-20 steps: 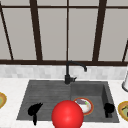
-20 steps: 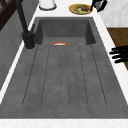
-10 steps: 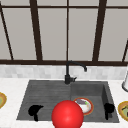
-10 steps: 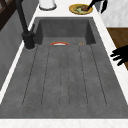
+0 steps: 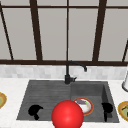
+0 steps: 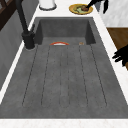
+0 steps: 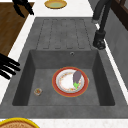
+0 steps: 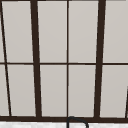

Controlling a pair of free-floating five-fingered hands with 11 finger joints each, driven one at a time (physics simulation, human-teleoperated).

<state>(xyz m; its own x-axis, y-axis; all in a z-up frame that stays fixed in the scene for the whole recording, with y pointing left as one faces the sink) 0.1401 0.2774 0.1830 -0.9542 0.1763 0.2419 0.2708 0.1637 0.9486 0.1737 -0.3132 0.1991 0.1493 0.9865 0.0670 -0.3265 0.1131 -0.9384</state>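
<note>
Front view: the sink (image 5: 45, 92) is the big grey thing in the middle. The left hand (image 5: 35, 110) floats over its front left part, fingers loose and holding nothing. The right hand (image 5: 107, 108) floats at its right wall, fingers hanging straight, also empty. A red-rimmed plate (image 5: 85, 105) lies in the sink's basin, between the hands, maybe with food scraps. A red ball (image 5: 67, 115) only hangs in the front camera's line of view.
</note>
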